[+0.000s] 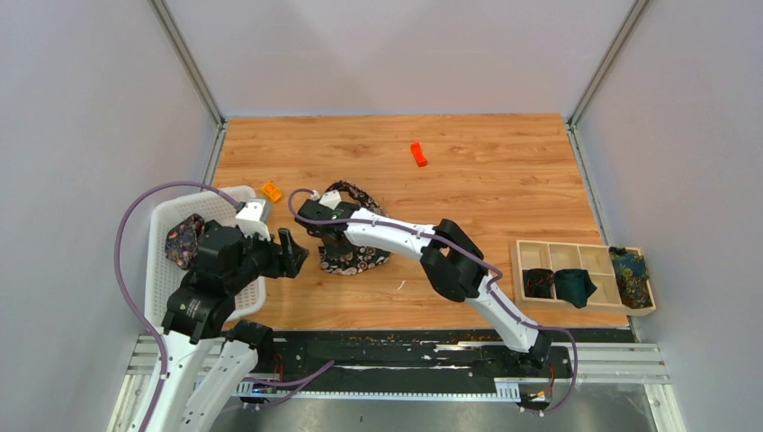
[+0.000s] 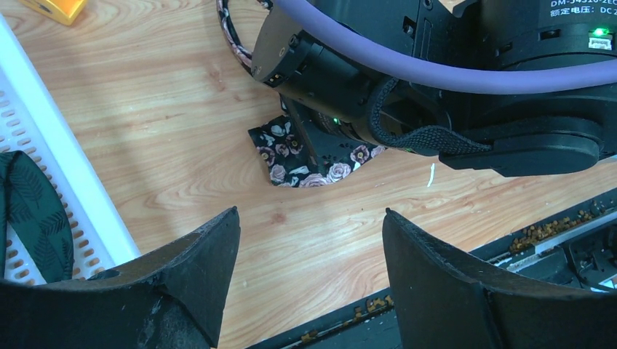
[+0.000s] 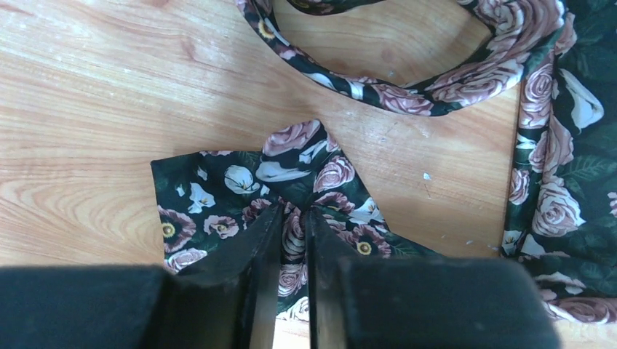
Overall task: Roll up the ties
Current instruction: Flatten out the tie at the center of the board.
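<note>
A black tie with pink-white flowers [image 1: 356,255] lies bunched on the wooden table, a loop of it reaching back. My right gripper [image 1: 327,241] is shut on a fold of this tie; in the right wrist view the fingers [image 3: 291,218] pinch the cloth [image 3: 218,196]. My left gripper [image 1: 293,254] is open and empty, just left of the tie; the left wrist view shows its fingers [image 2: 311,222] spread above bare wood, with the tie's end [image 2: 291,156] ahead under the right arm. A rolled dark patterned tie [image 1: 184,241] and a teal one [image 2: 33,211] lie in the white basket.
A white basket [image 1: 160,270] stands at the left. A wooden divided tray [image 1: 576,261] at the right holds rolled ties: dark [image 1: 539,283], teal [image 1: 573,286], blue-yellow [image 1: 630,273]. Orange blocks lie at the back [image 1: 418,155] and near the basket [image 1: 271,191].
</note>
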You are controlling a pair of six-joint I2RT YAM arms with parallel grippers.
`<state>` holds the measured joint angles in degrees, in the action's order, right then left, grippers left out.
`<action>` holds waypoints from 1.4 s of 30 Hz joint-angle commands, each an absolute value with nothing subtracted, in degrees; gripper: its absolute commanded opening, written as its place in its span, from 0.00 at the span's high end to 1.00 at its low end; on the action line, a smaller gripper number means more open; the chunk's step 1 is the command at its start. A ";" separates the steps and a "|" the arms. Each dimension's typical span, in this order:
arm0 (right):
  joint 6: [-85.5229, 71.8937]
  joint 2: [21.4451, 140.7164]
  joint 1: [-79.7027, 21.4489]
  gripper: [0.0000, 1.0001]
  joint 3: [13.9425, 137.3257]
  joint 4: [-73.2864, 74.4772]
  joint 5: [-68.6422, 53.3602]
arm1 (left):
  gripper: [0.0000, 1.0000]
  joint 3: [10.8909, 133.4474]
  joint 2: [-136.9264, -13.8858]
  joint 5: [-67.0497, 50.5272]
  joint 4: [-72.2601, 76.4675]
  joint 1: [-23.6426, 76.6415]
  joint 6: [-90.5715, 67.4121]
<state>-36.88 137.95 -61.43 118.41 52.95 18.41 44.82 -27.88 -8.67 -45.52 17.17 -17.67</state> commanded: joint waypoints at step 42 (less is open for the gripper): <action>-33.52 67.10 -31.24 0.42 54.15 37.99 9.16 | 0.23 45.04 -31.11 -8.70 -44.71 17.40 -17.14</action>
<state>-30.85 71.48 -29.12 52.71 36.05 9.63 44.82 -31.00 -8.62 -45.56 17.17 -17.67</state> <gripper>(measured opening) 0.570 0.774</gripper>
